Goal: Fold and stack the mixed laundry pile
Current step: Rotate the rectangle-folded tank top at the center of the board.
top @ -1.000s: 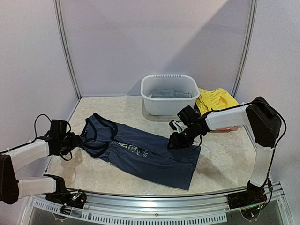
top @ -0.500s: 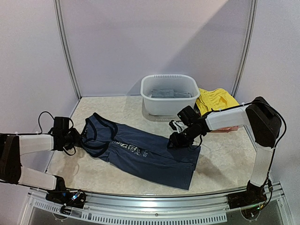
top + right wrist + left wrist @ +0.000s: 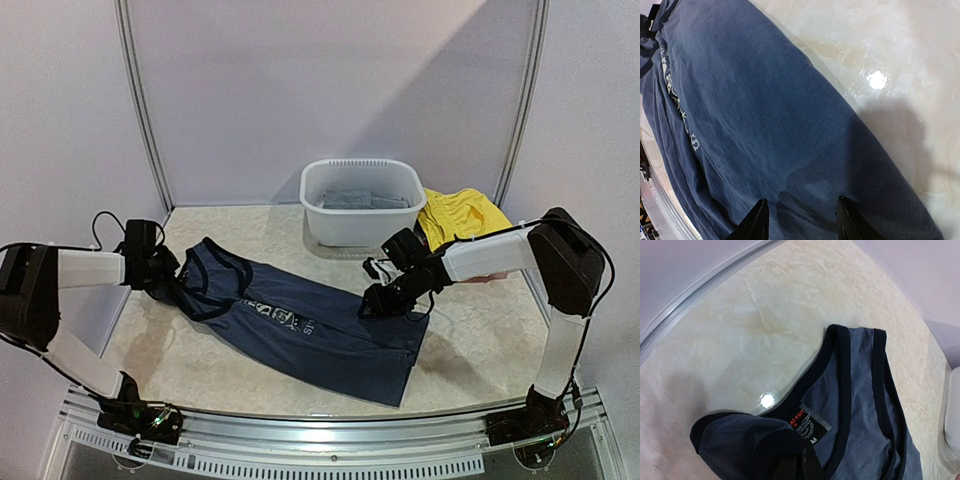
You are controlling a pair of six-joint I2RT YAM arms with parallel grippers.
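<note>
The navy tank top (image 3: 300, 325) with white chest print lies spread flat across the table, neck to the left. My left gripper (image 3: 165, 272) is shut on its near shoulder strap, which bunches over the fingers (image 3: 795, 467) in the left wrist view; the neck label (image 3: 810, 424) shows beside them. My right gripper (image 3: 375, 300) stands open over the top's far hem corner, its fingertips (image 3: 760, 220) apart just above the navy cloth (image 3: 755, 110). A yellow garment (image 3: 460, 212) lies at the back right.
A white plastic basin (image 3: 360, 232) with grey cloth (image 3: 365, 200) inside stands at the back centre. Purple walls with metal posts close in the table on the left, back and right. The table's metal front rail (image 3: 330, 455) runs along the near edge.
My left gripper has moved away from me along the left side, reached the tank top's shoulder strap and shut on it. The right arm has not moved.
</note>
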